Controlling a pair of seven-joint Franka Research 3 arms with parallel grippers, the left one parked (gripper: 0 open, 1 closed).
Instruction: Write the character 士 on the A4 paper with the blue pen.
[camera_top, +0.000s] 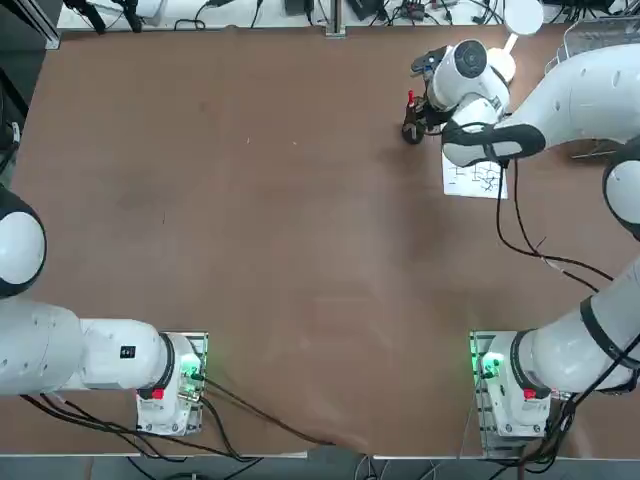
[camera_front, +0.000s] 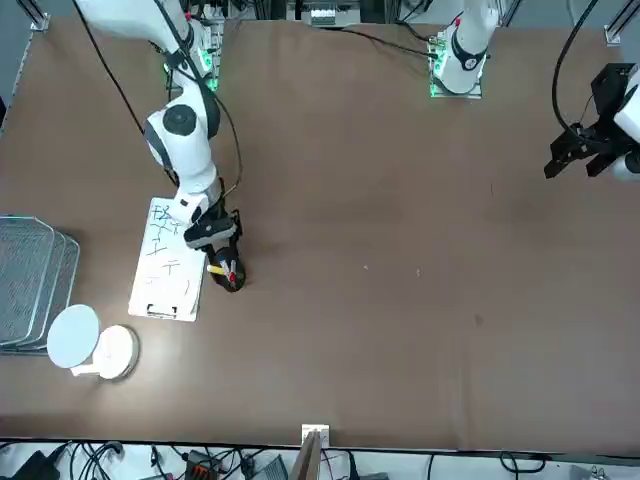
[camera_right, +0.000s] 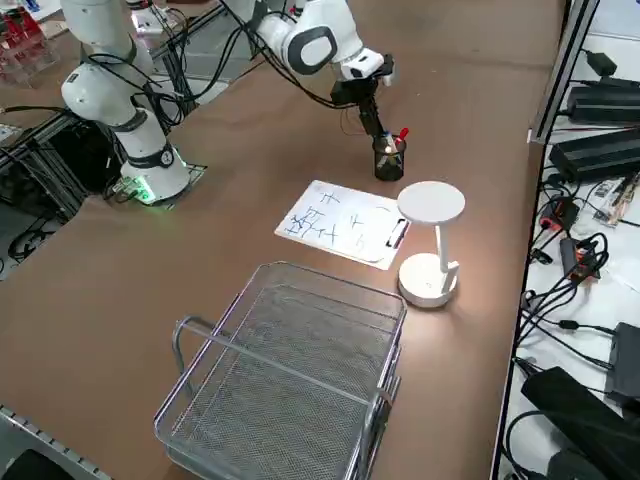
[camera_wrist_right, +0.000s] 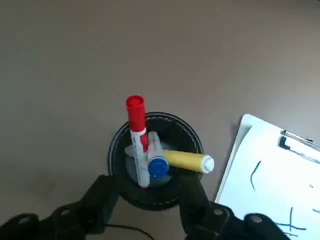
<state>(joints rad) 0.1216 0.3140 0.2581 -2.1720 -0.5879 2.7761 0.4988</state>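
The right gripper (camera_wrist_right: 149, 197) hangs over the black pen cup (camera_wrist_right: 156, 159), fingers (camera_wrist_right: 102, 200) spread either side of the rim and pinching nothing, apparently lined up to pick. The blue pen (camera_wrist_right: 154, 161), white-barrelled with a blue cap, stands in the cup beside the red-topped pen (camera_wrist_right: 136, 120) and yellow marker (camera_wrist_right: 187, 161), near the A4 paper (camera_wrist_right: 280, 190) on the bench (camera_wrist_right: 75, 60).

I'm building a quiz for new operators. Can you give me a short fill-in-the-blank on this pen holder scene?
1. The right gripper hovers over the black ____.
2. The blue pen stands in it beside a red-topped pen and a ____ marker.
3. The A4 paper is held by a ____.

Missing: pen holder; yellow; clip
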